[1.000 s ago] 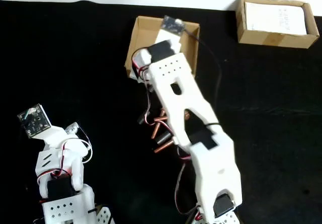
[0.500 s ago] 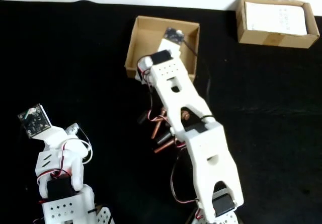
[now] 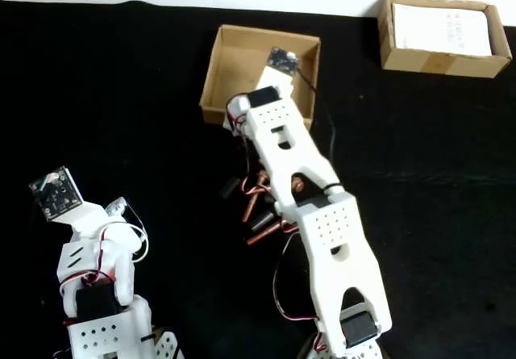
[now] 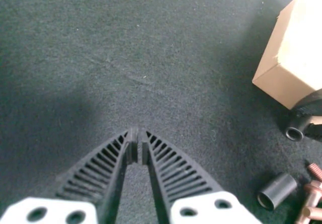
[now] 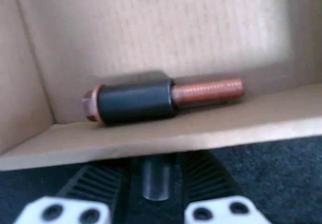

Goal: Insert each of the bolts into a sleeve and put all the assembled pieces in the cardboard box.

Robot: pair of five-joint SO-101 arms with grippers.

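Nearest, the left arm [image 3: 97, 262] is folded at the front of the worktop [image 3: 121, 93]. The left jaws are pressed tip to tip and hold nothing, pointing at bare cloth. Just beyond lie the loose parts: a black sleeve [image 4: 276, 191] on its side beside copper bolts [image 4: 313, 193], and a second sleeve [image 4: 295, 132] near the box corner.

The right arm [image 3: 322, 222] stretches over that pile to the cardboard box [image 3: 211, 77]. The right jaws are closing at its near rim with the second sleeve between them. Inside, one assembled piece [image 5: 136, 102], a bolt through a sleeve, lies flat on the box floor against the near wall.

So the step in hand looks like the pick-up of a sleeve for the next piece. The next move calls for lifting the right arm clear of the rim without catching the cardboard. It can then carry the sleeve to be joined with a bolt, and the left arm will probably have to take the matching part.

The right wrist view makes the finished piece plain, whereas in the high view the arm's wrist lies across that part of the box. The left wrist view shows the sleeves' open ends, which the high view gives only as dark and copper streaks. The high view adds a second box [image 3: 439, 60] with white paper at the far edge.
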